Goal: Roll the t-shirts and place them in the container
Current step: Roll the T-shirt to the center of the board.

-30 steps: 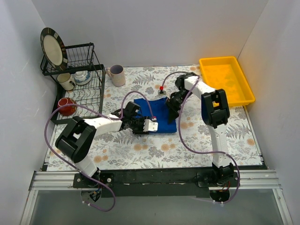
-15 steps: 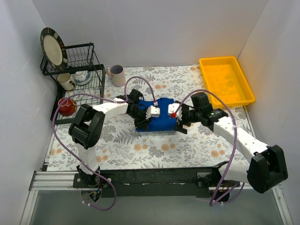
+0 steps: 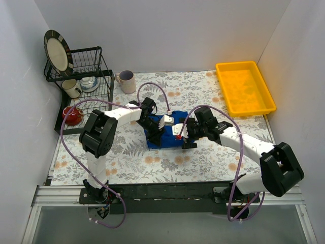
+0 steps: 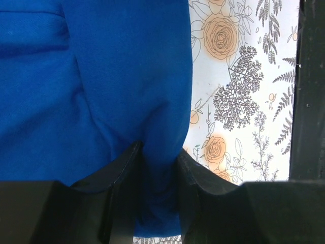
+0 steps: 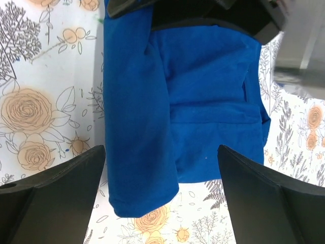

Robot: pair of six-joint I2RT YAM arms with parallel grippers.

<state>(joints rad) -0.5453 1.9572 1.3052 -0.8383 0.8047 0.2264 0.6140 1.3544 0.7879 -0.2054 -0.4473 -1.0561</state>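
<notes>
— Where is the t-shirt (image 3: 165, 133)?
— Bunched mid-surface (image 3: 203, 152). The left tool (image 4: 160, 160) pinches a fold at its edge; the right tool (image 5: 161, 155) hangs spread above it.
— Handling?
— Probably soft, light and floppy; best gripped at a folded edge.

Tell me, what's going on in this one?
Two robot arms are working on a folded royal-blue fabric t-shirt lying mid-table on the floral-print tablecloth. The left arm's fingers are pinched on a fold at the shirt's edge. The right arm's fingers are spread wide over the other side of the shirt, gripping nothing. The shirt looks like a compact folded bundle, not yet a finished roll.
</notes>
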